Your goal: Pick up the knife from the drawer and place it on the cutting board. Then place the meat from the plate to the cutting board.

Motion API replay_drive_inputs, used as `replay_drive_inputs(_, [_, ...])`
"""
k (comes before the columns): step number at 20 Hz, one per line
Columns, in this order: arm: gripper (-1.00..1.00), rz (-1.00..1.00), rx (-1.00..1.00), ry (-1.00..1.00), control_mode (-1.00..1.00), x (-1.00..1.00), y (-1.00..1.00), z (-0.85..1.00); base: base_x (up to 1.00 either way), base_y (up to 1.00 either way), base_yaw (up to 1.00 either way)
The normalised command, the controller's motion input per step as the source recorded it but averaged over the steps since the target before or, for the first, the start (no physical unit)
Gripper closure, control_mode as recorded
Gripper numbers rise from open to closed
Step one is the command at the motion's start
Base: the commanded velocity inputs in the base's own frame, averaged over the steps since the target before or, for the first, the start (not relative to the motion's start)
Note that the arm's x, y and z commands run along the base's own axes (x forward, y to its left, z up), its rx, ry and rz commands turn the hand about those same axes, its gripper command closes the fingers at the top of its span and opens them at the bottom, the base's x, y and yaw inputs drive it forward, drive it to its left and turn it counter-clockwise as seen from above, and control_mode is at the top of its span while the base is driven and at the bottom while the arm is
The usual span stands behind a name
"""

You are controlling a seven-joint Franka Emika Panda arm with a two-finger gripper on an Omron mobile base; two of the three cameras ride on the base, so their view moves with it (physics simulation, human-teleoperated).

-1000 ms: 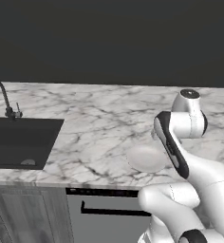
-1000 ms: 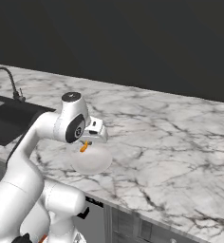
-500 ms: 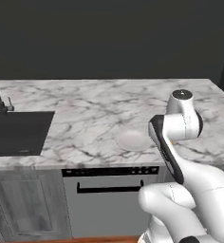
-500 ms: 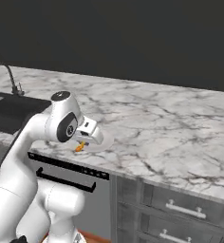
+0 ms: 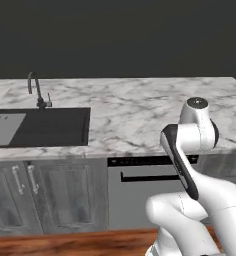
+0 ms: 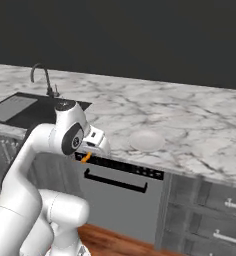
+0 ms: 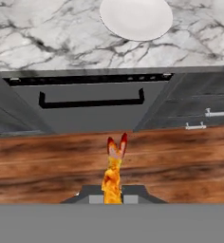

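My gripper (image 6: 91, 151) hangs in front of the counter's edge, over the floor, shut on the meat (image 6: 85, 158). In the hand view the meat (image 7: 114, 166) is a small orange-yellow curved piece with reddish tips, standing up from between my fingertips (image 7: 112, 198). The round white plate (image 6: 146, 141) lies bare on the marble counter, to the right of the gripper and farther back. It also sits at the top of the hand view as the plate (image 7: 136, 18). The knife and the cutting board are out of view.
A dark sink (image 5: 40, 125) with a faucet (image 5: 36, 87) is set into the counter on the left. Below the counter are a dishwasher front (image 6: 115, 180) with a bar handle and shut grey drawer fronts (image 6: 210, 200) to its right. Wooden floor (image 7: 180, 156) lies beneath.
The whole scene has shifted: the base has backed away from the counter, so cabinet fronts and floor now show. The gripper stays shut on the meat, now off the plate.
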Motion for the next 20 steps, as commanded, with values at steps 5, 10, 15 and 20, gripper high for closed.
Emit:
replay_drive_inputs(5, [1.00, 0.00, 0.00, 0.00, 1.00, 0.00, 0.00, 0.00, 0.14, 1.00, 0.05])
replay_drive_inputs(10, [1.00, 0.00, 0.00, 0.00, 1.00, 0.00, 0.00, 0.00, 0.35, 1.00, 0.03])
replay_drive_inputs(15, [1.00, 0.00, 0.00, 0.00, 1.00, 0.00, 0.00, 0.00, 0.35, 1.00, 0.05])
replay_drive_inputs(20, [1.00, 0.00, 0.00, 0.00, 1.00, 0.00, 0.00, 0.00, 0.38, 1.00, 0.06])
